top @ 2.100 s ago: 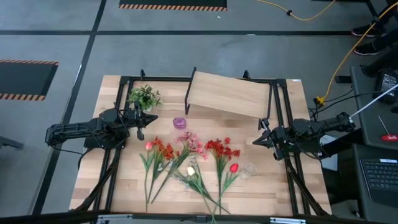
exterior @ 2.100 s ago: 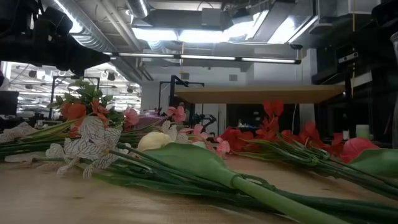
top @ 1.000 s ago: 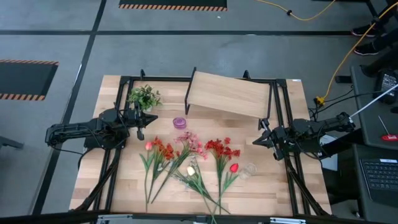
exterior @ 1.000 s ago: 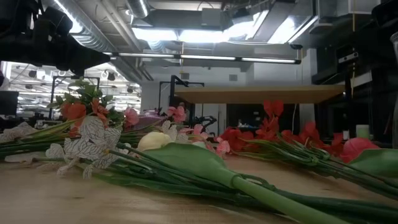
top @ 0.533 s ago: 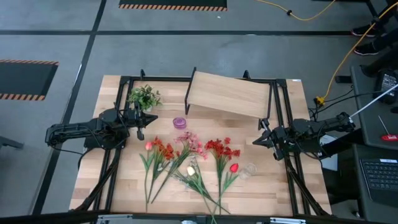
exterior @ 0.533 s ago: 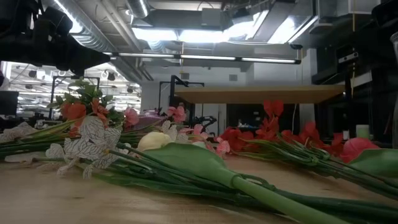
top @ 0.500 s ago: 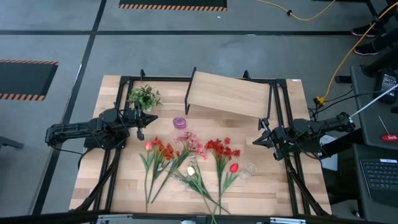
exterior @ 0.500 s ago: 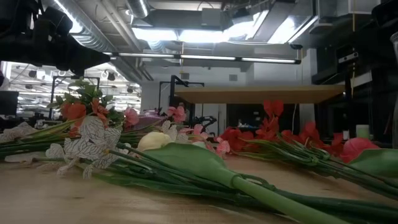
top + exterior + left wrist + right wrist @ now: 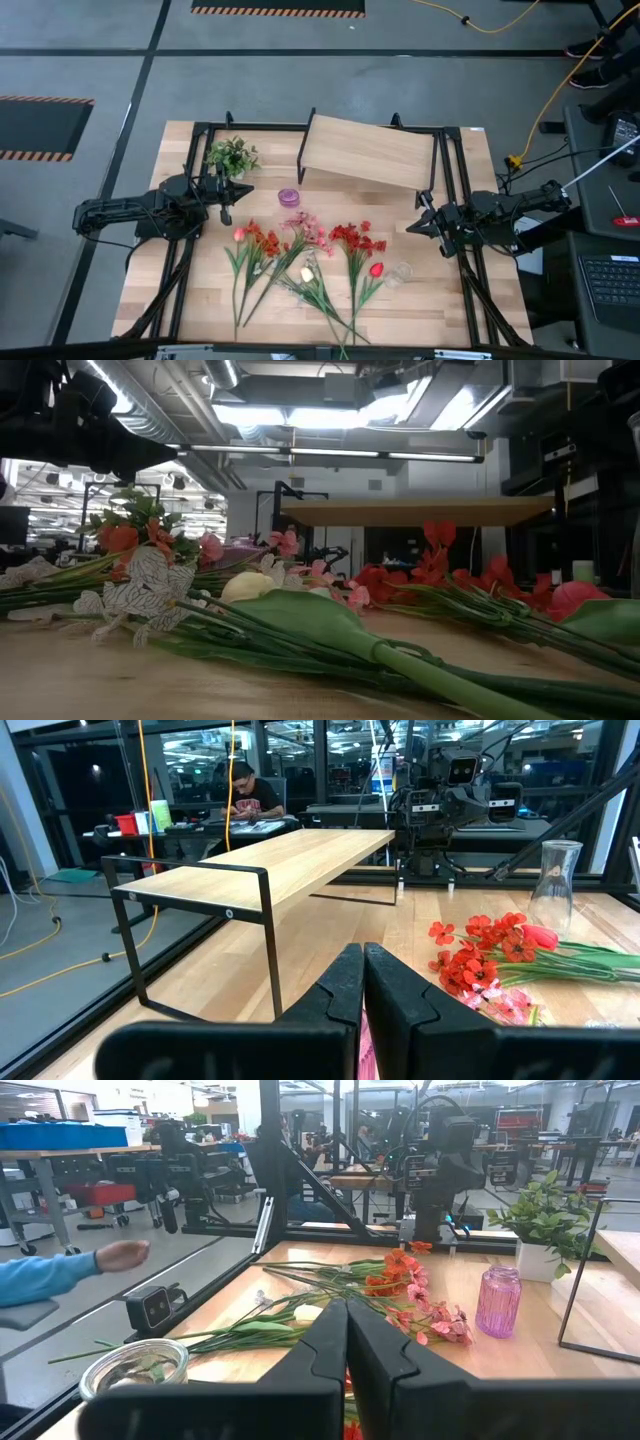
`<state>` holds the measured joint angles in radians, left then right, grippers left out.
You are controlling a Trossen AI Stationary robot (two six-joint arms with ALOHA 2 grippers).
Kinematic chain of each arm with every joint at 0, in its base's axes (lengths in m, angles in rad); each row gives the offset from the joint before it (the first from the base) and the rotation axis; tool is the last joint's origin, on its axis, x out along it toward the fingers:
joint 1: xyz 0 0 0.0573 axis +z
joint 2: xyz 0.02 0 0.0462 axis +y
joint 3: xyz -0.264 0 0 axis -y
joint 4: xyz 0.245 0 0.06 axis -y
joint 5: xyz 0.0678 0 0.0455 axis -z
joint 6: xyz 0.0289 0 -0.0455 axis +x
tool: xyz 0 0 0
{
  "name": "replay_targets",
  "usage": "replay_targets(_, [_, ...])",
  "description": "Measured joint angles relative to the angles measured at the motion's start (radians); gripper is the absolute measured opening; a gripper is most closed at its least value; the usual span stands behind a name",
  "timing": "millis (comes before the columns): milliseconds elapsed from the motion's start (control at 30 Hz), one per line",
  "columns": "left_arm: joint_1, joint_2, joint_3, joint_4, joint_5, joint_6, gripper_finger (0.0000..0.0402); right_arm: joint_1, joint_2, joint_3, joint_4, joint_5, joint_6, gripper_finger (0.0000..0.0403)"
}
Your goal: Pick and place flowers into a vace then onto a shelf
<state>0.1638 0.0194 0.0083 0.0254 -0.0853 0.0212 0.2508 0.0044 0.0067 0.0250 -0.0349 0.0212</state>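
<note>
My right wrist view shows a person's hand beyond the table. Both the left gripper and right gripper are clenched, empty, flanking the flowers lying in front of the shelf.

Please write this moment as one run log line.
flowers: lying on table | shelf: bare | left gripper: shut, idle | right gripper: shut, idle

Even overhead light is falling on the worktop, casting only faint shadows. In the low view, ceiling lights are glaring while the nearest green stems are blurring. Both wrist views are looking bright and fairly sharp.
</note>
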Motion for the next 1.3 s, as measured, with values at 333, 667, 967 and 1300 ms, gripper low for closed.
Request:
replay_targets(333, [0.0,0.0,0.0,0.0,0.0,0.0,0.0006,0.0,0.0,0.0,0.0,0.0,0.0,0.0012])
replay_targets(667, [0.0,0.0,0.0,0.008,0.0,0.0,0.0006,0.0,0.0,0.0,0.0,0.015,-0.086,0.0012])
replay_targets(967, [0.0,0.0,0.0,0.031,-0.001,0.0,0.0006,0.0,0.0,0.0,0.026,0.185,-0.074,0.0012])
replay_targets(1300, [0.0,0.0,0.025,0.093,-0.005,0.018,0.0006,0.0,0.0,0.0,0.155,0.247,-0.07,0.0012])
